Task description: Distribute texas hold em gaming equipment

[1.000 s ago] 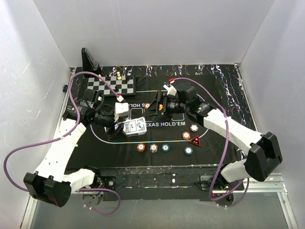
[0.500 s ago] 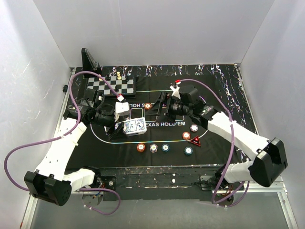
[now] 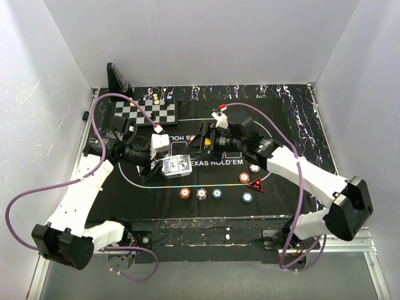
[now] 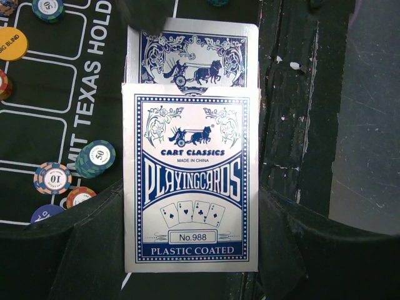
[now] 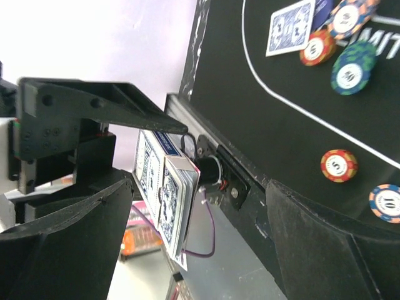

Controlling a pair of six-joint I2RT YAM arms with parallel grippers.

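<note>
My left gripper [image 4: 190, 256] is shut on a blue-and-white playing card box [image 4: 190, 181], held above the mat [image 3: 275, 125]. Blue-backed cards [image 4: 190, 53] stick out of the box's far end. In the top view the box [image 3: 175, 166] sits left of centre, and my right gripper [image 3: 201, 142] stands open just to its right. In the right wrist view the deck [image 5: 173, 203] lies between my open right gripper [image 5: 197, 250] fingers, close to the left one and not touching. One card [image 5: 290, 26] lies face down on the mat. Chips [image 3: 201, 194] form a row near the front, and a red triangular marker [image 3: 257, 184] sits right of them.
A chessboard [image 3: 147, 112] with pieces lies at the back left, a black stand [image 3: 117, 78] behind it. More chips [image 4: 95, 158] and a yellow disc [image 4: 11, 44] lie behind the box. The mat's front edge and a metal rail [image 3: 206, 228] run below.
My right gripper has moved left toward the deck's protruding cards, still open. The left arm and the box have stayed put.
</note>
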